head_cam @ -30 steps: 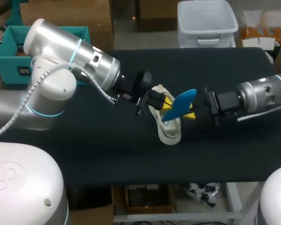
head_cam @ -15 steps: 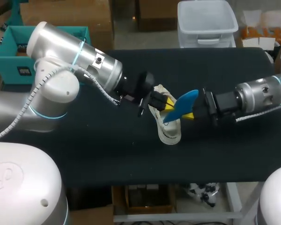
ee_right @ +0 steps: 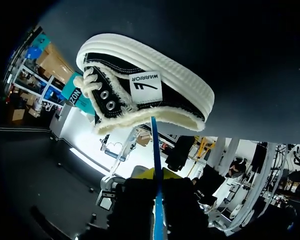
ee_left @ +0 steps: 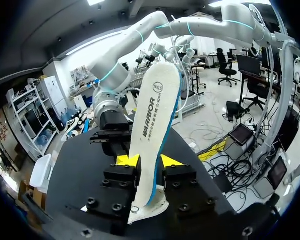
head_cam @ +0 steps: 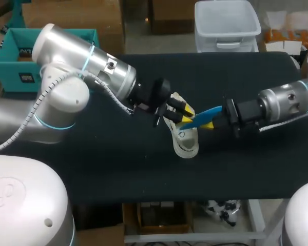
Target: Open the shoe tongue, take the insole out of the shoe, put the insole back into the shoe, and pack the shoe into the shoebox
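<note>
My right claw [ee_right: 156, 176] is clamped tight on the thin, white-topped, blue-edged insole [ee_left: 155, 115]. The insole runs edge-on out from between this claw's fingers. Its far end reaches the frayed cream rim of the opening of the black canvas shoe with a thick white rubber sole [ee_right: 185, 102], which sits just ahead of the claw. I cannot tell whether the end touches that rim. The shoe rests on the black counter [head_cam: 118, 169], slightly below both claws.

My left claw [head_cam: 185, 114] comes in from the opposite side and faces the right claw across the shoe, close to it. Its fingers stand slightly apart. The insole lies along the gap with its white face towards this claw, covering the inner edges of the yellow tips, and its rounded end points away from the claw. This claw grips nothing that I can see
</note>
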`<state>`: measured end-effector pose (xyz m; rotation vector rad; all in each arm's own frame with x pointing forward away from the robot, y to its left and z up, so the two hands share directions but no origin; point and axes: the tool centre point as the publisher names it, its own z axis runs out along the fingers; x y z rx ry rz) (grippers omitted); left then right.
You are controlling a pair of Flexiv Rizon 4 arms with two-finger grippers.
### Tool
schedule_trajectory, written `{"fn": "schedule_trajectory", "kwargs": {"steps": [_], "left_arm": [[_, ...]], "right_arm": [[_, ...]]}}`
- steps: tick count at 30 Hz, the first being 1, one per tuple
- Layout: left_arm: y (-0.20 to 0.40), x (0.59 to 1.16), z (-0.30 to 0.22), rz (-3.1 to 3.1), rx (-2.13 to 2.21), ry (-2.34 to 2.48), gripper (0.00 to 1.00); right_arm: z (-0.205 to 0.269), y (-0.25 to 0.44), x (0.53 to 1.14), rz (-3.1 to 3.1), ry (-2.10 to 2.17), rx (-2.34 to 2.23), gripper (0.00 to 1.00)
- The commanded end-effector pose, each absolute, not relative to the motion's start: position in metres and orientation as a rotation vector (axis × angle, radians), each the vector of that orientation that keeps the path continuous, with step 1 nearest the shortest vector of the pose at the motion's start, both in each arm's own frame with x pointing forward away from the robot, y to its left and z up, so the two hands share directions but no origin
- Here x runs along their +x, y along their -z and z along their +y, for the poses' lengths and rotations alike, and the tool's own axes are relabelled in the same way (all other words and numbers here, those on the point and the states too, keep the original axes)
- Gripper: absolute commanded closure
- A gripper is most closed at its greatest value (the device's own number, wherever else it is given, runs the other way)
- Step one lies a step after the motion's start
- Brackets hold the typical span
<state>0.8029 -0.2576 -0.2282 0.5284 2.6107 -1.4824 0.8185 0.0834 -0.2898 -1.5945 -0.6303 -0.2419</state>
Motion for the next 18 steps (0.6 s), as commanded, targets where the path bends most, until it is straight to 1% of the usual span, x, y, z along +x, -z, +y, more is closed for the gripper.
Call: {"fn": "schedule_trajectory", "kwargs": {"steps": [1,10,18], "left_arm": [[0.226,0.808,-0.251,2.646,0.544,1.46,0.0],[0.224,0.827,-0.226,2.804,0.678,1.355,0.0],[0.221,0.864,-0.189,2.935,0.862,1.288,0.0]], "right_arm": [[0.08,0.287,0.821,-0.664,0.261,-1.6,1.0],[0.069,0.292,0.829,-0.749,0.277,-1.572,1.0],[0.074,0.302,0.831,-0.819,0.264,-1.548,1.0]]}}
